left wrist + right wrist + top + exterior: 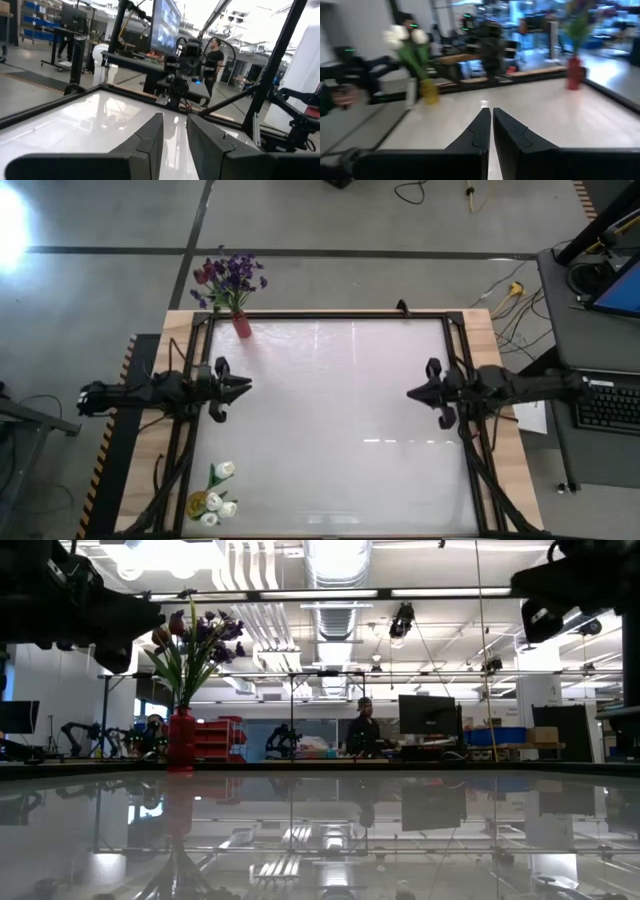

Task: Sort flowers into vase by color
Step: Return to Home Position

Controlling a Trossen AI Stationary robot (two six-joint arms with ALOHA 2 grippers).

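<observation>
White glossy table (340,410) has an arm at each side: the left gripper (246,387) has its fingers a narrow slit apart and empty, and the right gripper (409,393) has its fingers pressed together and empty. Red vase (241,327) at the back left corner holds the purple blossoms (235,275) and dark red tulip (203,275), well apart from the left gripper. Yellow vase (199,502) at the front left corner holds the white tulip buds (225,471), likewise clear of both grippers.
</observation>
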